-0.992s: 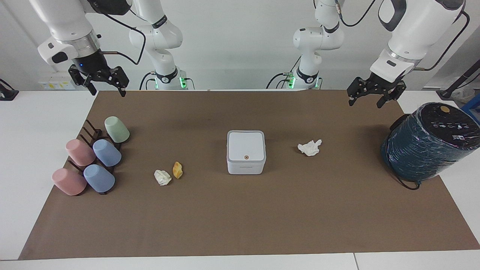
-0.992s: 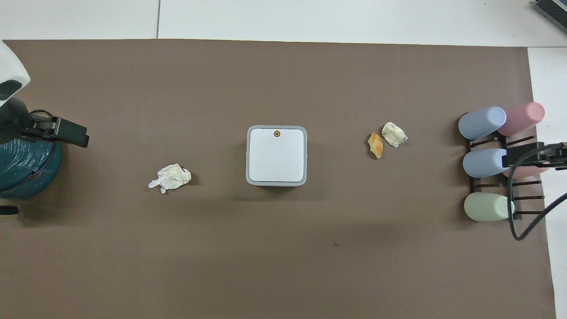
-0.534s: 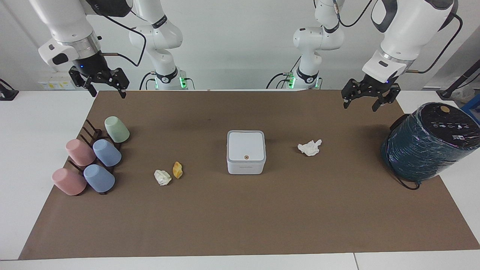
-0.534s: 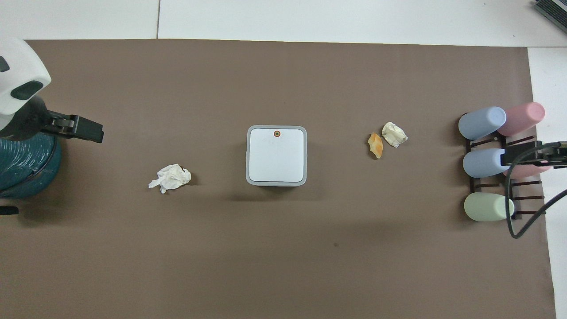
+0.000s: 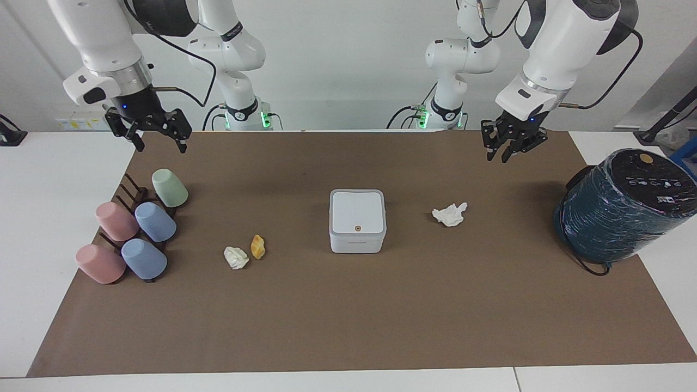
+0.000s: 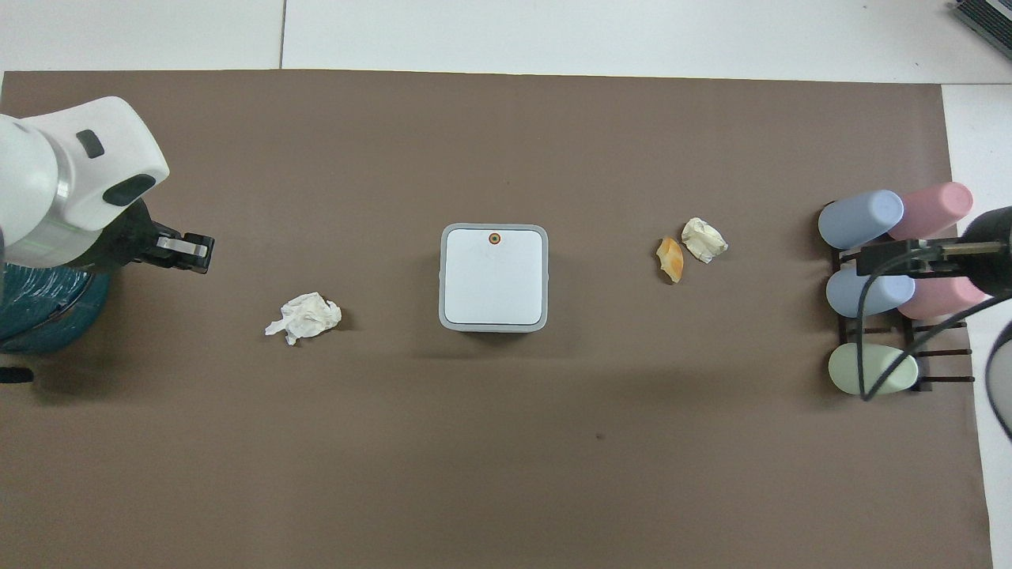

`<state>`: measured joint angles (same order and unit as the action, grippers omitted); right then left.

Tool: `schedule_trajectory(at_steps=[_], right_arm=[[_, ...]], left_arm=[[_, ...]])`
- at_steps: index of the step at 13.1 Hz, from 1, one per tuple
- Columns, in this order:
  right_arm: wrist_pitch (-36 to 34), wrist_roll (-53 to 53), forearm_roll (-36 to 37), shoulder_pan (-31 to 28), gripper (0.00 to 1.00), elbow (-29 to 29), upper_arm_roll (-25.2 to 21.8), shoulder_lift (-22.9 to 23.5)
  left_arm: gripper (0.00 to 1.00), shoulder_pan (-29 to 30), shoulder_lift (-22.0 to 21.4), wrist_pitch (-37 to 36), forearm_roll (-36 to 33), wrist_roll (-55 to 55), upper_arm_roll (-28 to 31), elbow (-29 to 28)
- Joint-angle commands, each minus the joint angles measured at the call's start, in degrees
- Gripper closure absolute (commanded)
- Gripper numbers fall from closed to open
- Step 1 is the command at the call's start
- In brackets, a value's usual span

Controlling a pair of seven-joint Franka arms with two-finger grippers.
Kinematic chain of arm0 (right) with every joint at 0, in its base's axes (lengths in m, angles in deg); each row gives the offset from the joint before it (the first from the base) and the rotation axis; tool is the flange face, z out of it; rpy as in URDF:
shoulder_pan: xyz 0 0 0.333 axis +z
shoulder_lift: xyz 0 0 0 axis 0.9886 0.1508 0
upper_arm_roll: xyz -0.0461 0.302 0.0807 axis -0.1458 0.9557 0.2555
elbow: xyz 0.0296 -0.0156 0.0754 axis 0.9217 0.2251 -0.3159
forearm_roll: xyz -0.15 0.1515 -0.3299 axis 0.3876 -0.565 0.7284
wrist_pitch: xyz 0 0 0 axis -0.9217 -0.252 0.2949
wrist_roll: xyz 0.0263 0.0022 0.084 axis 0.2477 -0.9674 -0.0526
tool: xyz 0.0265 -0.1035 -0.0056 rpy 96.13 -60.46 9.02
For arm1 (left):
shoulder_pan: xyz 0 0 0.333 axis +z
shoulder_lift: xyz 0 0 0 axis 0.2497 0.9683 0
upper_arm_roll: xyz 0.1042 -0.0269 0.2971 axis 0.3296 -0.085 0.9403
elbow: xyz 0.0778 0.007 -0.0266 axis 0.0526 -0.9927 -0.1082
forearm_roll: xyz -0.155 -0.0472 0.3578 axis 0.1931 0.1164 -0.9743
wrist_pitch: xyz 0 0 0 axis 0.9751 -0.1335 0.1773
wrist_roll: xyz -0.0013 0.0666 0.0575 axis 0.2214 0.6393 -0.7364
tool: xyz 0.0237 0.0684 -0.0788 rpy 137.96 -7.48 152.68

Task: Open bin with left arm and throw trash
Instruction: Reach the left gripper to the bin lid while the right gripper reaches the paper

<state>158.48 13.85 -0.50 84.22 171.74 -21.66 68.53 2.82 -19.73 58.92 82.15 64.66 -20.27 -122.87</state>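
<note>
The bin [image 5: 356, 218] is a small white square box in the middle of the brown mat, lid shut, orange button [image 5: 357, 228] on top; it also shows in the overhead view [image 6: 494, 276]. One white tissue wad [image 5: 450, 214] lies beside it toward the left arm's end. Another white wad [image 5: 236, 257] and the yellow-orange lump [image 5: 257, 246] lie together toward the right arm's end. My left gripper [image 5: 509, 152] hangs in the air over the mat, between the teal cylinder and the first wad. My right gripper [image 5: 160, 144] is open and empty, raised over the cup rack's end.
A big dark teal wrapped cylinder [image 5: 621, 212] lies at the left arm's end of the mat. A dark rack with several pastel cups [image 5: 136, 228] stands at the right arm's end. The brown mat [image 5: 348, 316] covers most of the white table.
My left gripper has moved away from the teal cylinder toward the table's middle. My right gripper has shifted slightly inward. The bin and wads have not moved.
</note>
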Motion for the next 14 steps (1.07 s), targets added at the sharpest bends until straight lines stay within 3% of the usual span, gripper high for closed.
schedule_trajectory(at_steps=[1, 6, 9, 12, 14], right_arm=[[10.5, -1.5, -0.3, 2.7, 0.00, 7.0, 0.1, 2.2], [26.1, -4.2, -0.3, 7.7, 0.00, 7.1, 0.1, 16.6], [31.8, -6.3, -0.2, 8.4, 0.00, 7.1, 0.1, 21.3], [37.3, -21.5, -0.2, 5.4, 0.00, 7.5, 0.1, 25.1], [38.6, -22.7, -0.2, 5.0, 0.00, 7.6, 0.1, 27.0]], left_arm=[[1.00, -3.6, -0.7, 2.7, 2.1, -6.3, 0.4, -2.4], [1.00, -9.2, 5.5, 8.4, 5.7, -12.6, 0.4, -2.5], [1.00, -13.0, 9.6, 16.8, 8.4, -16.8, 0.4, -2.6], [1.00, -15.2, 11.2, 24.0, 12.2, -19.6, 0.3, -3.7], [1.00, -16.0, 12.4, 26.1, 13.1, -19.8, 0.3, -3.5]])
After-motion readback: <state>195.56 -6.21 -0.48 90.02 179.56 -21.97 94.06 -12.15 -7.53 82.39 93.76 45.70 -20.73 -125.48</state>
